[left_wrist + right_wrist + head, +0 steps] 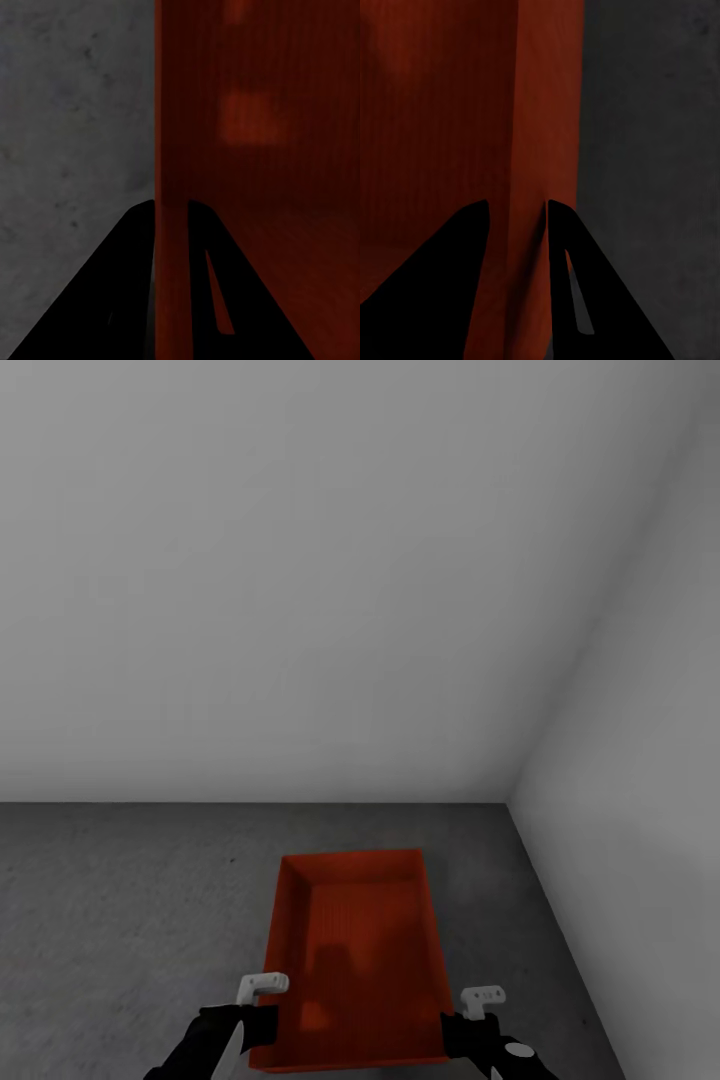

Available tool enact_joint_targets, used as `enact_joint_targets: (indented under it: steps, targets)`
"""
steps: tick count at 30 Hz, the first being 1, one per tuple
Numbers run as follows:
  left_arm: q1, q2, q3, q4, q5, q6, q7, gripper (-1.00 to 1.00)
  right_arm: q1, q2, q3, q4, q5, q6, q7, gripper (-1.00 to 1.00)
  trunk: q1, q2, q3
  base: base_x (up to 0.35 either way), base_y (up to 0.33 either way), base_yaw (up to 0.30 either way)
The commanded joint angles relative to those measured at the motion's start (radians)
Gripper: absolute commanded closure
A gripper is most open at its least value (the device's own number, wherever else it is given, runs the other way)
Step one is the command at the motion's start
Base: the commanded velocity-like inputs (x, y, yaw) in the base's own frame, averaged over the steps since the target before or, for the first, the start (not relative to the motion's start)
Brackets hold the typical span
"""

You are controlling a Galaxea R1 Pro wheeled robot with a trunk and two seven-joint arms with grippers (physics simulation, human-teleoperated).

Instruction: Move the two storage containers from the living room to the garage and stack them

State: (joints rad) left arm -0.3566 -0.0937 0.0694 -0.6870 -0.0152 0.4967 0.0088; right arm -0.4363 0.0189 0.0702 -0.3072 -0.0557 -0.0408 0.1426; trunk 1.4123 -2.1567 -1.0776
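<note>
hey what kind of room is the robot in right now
Probably a garage or a bare utility room: rough dark grey concrete floor, plain white-grey walls meeting in a corner, and no furniture in view, just the rust-red container held by both grippers.

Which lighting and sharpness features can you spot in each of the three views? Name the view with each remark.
Head view: soft, even light, wall shading darker toward the corner; faint shadow inside the storage container. Left wrist view: left claw is a black silhouette; pale patches on the container's red bottom; floor mottled and blurry. Right wrist view: right claw equally black; floor darker.
</note>
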Motion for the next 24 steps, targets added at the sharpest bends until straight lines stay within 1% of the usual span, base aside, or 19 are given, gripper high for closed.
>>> enact_joint_targets:
  steps: [1,2,21,24]
  targets:
    - [-0.001,-0.038,0.007,-0.026,0.001,-0.069,-0.001,1.0,0.001,0.027,0.028,0.005,-0.004,-0.004,0.002,1.0,0.0,0.0,-0.001,0.0,0.0,0.0]
    - [-0.001,-0.038,0.007,-0.026,0.001,-0.069,-0.001,1.0,0.001,0.027,0.028,0.005,-0.004,-0.004,0.002,1.0,0.0,0.0,-0.001,0.0,0.0,0.0]
    - [-0.001,-0.039,0.007,-0.026,0.001,-0.069,-0.001,1.0,0.001,0.027,0.028,0.005,-0.004,-0.004,0.002,1.0,0.073,-0.133,-0.06,0.0,0.0,0.0]
    - [-0.001,-0.039,0.007,-0.026,0.001,-0.069,-0.001,1.0,0.001,0.027,0.028,0.005,-0.004,-0.004,0.002,1.0,0.073,-0.133,-0.06,0.0,0.0,0.0]
